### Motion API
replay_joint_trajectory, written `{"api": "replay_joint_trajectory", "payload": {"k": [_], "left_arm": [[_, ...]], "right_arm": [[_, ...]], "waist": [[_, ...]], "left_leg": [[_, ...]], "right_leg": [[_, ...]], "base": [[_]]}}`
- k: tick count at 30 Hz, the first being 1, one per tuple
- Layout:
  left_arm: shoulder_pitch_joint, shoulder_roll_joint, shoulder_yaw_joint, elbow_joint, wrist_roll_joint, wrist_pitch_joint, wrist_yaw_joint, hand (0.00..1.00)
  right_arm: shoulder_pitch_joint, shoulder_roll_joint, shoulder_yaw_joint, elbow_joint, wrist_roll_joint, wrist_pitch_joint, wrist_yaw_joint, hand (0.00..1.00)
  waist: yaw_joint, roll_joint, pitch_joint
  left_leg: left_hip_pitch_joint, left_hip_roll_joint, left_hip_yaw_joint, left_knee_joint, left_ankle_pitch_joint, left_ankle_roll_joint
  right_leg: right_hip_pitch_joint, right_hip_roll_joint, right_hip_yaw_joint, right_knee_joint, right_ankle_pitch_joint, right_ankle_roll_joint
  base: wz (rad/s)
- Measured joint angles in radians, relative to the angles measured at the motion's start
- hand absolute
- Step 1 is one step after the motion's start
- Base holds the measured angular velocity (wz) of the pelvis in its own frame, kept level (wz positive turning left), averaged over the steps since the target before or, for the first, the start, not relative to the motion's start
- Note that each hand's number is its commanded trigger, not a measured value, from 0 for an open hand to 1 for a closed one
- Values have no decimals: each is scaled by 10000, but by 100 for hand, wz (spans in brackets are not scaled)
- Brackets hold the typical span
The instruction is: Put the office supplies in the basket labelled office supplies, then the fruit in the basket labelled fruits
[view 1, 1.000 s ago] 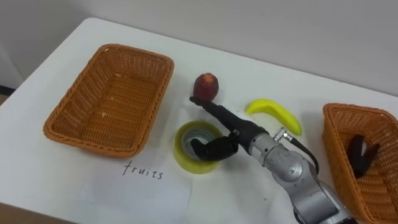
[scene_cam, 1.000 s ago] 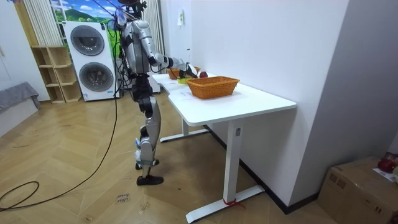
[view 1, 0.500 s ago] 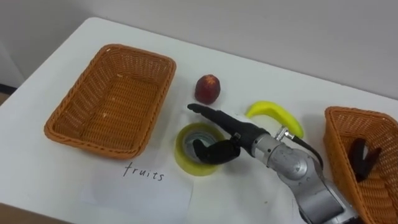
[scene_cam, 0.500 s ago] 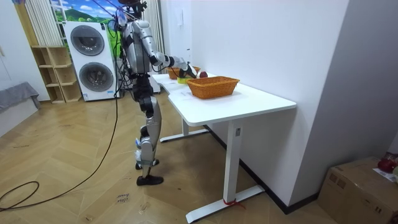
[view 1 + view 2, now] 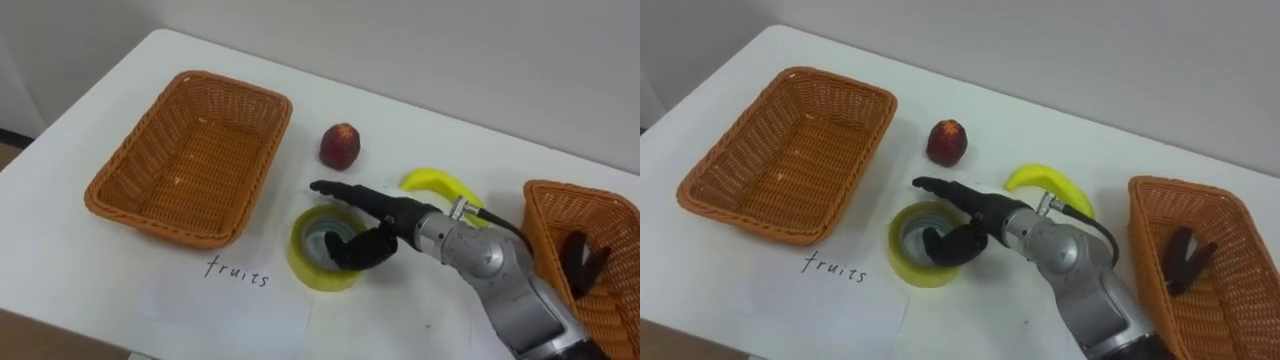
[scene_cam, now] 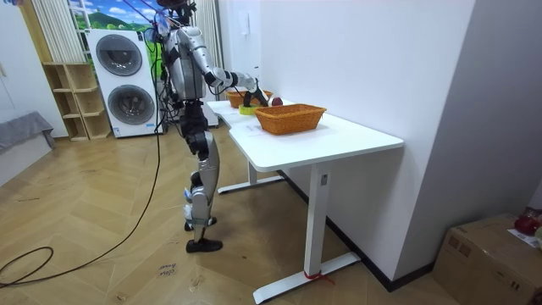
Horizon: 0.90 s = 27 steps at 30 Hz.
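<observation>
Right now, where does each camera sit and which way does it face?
Left eye view: on the robot's head, looking down at the table; its right hand and forearm show over the tape roll.
Right eye view: beside it, facing likewise; same hand and forearm.
Room view: off in the room, facing the table; whole robot shows.
All share the table and right basket.

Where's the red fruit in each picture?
Left eye view: red fruit, upper middle, right of the empty basket.
Right eye view: upper middle, likewise.
Room view: tiny red spot behind the near basket.
Shared landmark: the yellow tape roll, nearer the robot than the fruit.
</observation>
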Motion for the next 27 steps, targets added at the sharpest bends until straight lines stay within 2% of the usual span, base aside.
{"api": "replay_joint_trajectory", "payload": {"k": [11, 21, 22, 23, 24, 27], "left_arm": [[-24, 161, 0, -328, -2, -23, -6, 0], [-93, 269, 25, -344, 14, -62, 25, 0], [-92, 283, 103, -346, 15, -61, 28, 0], [-89, 291, 150, -346, 15, -61, 31, 0], [-93, 311, 204, -346, 15, -60, 47, 0], [-100, 348, 189, -375, 7, -60, 72, 0]], "right_arm": [[-143, -97, -353, -38, -818, 221, 552, 0], [-179, -633, -352, -261, -1092, 292, 891, 0], [-180, -705, -354, -387, -1154, 356, 996, 7], [-182, -721, -360, -423, -1164, 376, 1032, 65], [-183, -731, -361, -447, -1164, 424, 1081, 100], [-182, -733, -361, -446, -1143, 435, 1157, 100]], "waist": [[80, -29, 14], [150, -77, 8], [152, -100, 12], [152, -115, 9], [151, -150, 4], [152, -189, 9]], "left_leg": [[-6, -4, 2, -13, 0, 2], [-16, 2, 0, -18, 0, 2], [-16, 3, 1, -19, 0, 2], [-15, 5, 1, -19, 0, 2], [-14, 7, 0, -19, 0, 2], [-7, -3, 2, -5, 1, 2]], "right_leg": [[-57, -3, -8, -5, 0, 1], [-74, -9, -35, -6, 1, 1], [-74, -8, -35, -6, 0, 1], [-73, -6, -35, -6, 1, 1], [-71, -5, -33, -6, 0, 1], [-61, -12, -36, -5, 1, 2]], "base": [[0], [0], [0], [0], [0], [0]]}}
